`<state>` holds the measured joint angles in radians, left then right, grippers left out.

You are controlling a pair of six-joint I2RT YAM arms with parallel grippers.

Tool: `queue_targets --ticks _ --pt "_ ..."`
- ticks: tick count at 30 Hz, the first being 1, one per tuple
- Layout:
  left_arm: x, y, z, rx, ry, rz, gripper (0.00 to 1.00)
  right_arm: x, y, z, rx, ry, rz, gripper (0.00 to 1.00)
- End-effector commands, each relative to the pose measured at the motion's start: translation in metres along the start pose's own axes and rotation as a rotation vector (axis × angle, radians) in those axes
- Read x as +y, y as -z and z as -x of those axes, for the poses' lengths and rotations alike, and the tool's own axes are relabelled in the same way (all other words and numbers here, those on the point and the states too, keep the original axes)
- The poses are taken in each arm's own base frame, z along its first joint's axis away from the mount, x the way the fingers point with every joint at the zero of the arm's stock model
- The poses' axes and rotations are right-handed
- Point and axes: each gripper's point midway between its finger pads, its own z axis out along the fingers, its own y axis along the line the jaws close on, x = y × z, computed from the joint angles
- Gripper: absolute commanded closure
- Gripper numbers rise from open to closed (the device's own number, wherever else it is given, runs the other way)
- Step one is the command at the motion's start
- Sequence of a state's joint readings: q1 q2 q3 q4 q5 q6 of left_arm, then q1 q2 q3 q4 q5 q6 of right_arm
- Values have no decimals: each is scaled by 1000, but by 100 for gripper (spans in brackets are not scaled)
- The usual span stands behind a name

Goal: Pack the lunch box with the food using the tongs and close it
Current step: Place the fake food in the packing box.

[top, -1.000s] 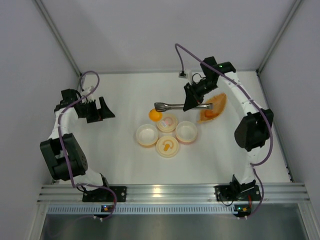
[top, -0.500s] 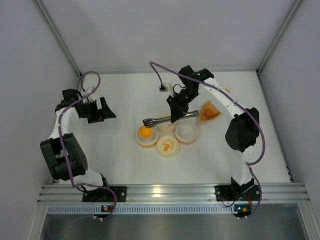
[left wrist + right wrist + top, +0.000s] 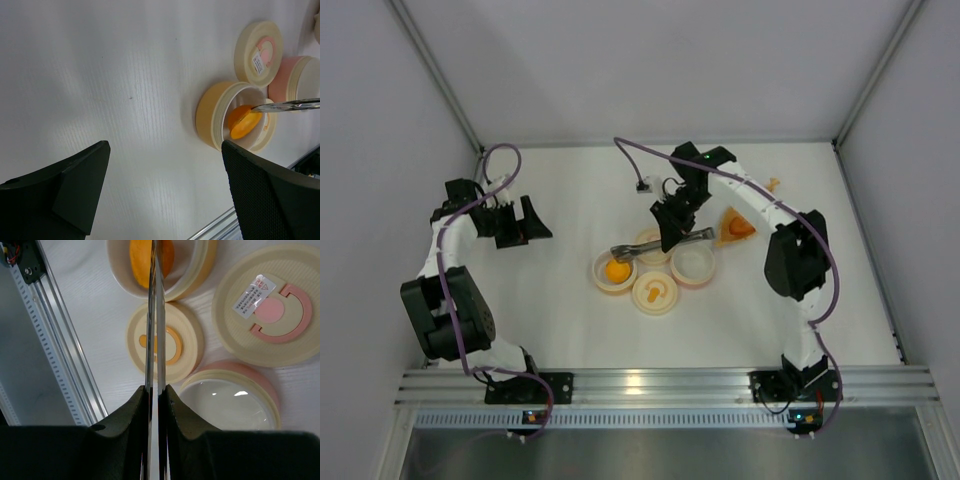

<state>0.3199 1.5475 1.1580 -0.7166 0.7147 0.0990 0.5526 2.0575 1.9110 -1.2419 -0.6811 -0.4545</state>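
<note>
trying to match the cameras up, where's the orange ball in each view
Top external: orange ball sits left of centre, inside the yellow tub.
Left wrist: right of centre, in the same tub.
Right wrist: at the top edge, partly behind the tongs.
Shared landmark: the yellow tub around the ball shows in all three.

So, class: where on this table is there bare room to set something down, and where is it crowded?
Bare: the stretch between the left gripper and the yellow tub; the near strip between the orange-marked lid and the front rail. Crowded: the middle, from the yellow tub across to the leaf dish, with the tongs in the right gripper above.
</note>
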Motion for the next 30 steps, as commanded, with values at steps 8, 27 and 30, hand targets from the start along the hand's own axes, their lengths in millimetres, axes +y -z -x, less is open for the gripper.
queue_targets --ticks 8,27,30 --pt "-4 3 13 -21 -31 -23 2 5 -19 20 -35 66 2 97" --pt "-4 3 12 -12 -34 -24 2 24 -2 40 -76 98 -3 59" --pt "-5 5 13 -15 -40 -20 2 28 10 46 -111 104 -17 60"
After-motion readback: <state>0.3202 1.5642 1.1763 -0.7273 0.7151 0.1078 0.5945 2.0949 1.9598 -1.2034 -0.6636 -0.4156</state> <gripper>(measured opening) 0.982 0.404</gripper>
